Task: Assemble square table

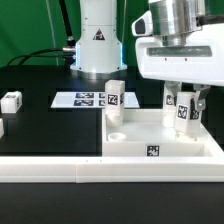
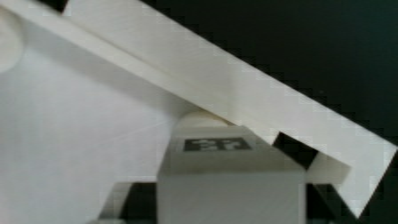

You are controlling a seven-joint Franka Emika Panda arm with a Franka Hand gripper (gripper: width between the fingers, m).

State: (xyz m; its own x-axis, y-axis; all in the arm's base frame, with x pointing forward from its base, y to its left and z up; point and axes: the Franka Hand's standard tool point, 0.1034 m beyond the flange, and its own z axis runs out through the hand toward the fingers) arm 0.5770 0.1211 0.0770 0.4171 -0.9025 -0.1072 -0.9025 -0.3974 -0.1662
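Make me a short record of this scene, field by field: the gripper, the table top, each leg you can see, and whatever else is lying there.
gripper: shut on the held leg
held leg: upright, over the tabletop's near corner on the exterior view's right; cannot tell whether it is seated
tabletop: white tray, rim up, flat on the black table
standing leg: upright at the tabletop's far corner on the exterior view's left
loose leg: on the black table, apart, exterior view's left
marker board: flat behind the tabletop
border rail: along the front
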